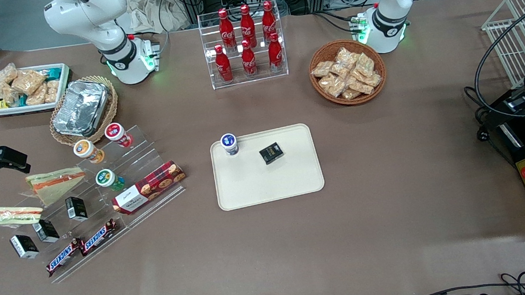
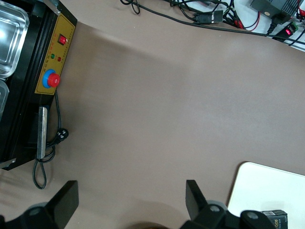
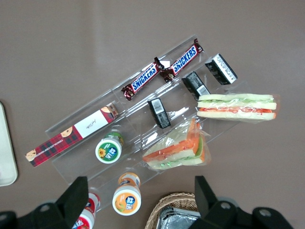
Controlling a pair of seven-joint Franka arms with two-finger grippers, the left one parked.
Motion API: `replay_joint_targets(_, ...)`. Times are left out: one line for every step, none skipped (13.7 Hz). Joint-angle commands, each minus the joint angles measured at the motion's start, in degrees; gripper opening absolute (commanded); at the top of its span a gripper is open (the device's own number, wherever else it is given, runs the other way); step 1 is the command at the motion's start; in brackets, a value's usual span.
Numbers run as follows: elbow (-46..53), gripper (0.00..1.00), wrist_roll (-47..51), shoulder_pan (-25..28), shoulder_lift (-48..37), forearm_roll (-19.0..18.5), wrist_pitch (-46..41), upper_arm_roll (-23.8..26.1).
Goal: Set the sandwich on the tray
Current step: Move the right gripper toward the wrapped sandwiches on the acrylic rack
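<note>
We see a brown table. Toward the working arm's end, a clear acrylic stepped stand (image 1: 119,198) carries two bars reading "SNICKERS" (image 3: 161,71), a long red tartan biscuit box (image 1: 148,187), small black boxes and round-lidded cups. The sandwich (image 1: 7,214), narrow, clear-wrapped, with pale bread and red and green filling stripes, lies at that stand's end nearest the table's edge, untouched. A broader wedge sandwich (image 1: 56,183) lies just beside it, farther from the front camera. The tray (image 1: 294,182), flat cream plastic with rounded corners, sits mid-table, well apart, holding a blue-lidded cup (image 1: 229,143) and a black box (image 1: 271,153). Red "Coca-Cola" bottles (image 1: 247,39) stand in a clear rack near the table's edge farthest from the camera. The gripper (image 3: 138,202) hangs above the stand, pointing down, fingers spread wide and holding nothing.
</note>
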Motion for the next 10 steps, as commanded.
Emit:
replay_joint_targets(0.22, 0.99, -1.42, -2.10, 0.19, -0.42, -0.23, -0.34)
replay_joint_targets(0.31, 0.99, -4.83, -2.72, 0.28, -0.50, -0.06, -0.42)
replay_joint_targets(0.39, 0.99, -9.73, -3.42, 0.62, -0.59, 0.29, -0.51)
replay_joint_targets(0.48, 0.99, -13.78, -4.91, 1.15, -0.33, 0.47, -0.51)
replay_joint_targets(0.57, 0.99, -17.13, -6.57, 1.76, -0.24, 0.56, -0.51)
replay_joint_targets(0.66, 0.99, -21.08, -8.07, 2.64, -0.24, 0.64, -0.43)
replay_joint_targets(1.01, 0.99, -25.64, -9.30, 3.52, -0.24, 1.95, -0.43)
replay_joint_targets(1.10, 0.99, -30.74, -10.18, 4.22, -0.24, 3.44, -0.43)
replay_joint_targets(1.18, 0.99, -36.27, -11.24, 5.01, -0.24, 4.33, -0.43)
replay_joint_targets(1.10, 0.99, -41.37, -12.55, 5.89, -0.06, 5.03, -0.43)
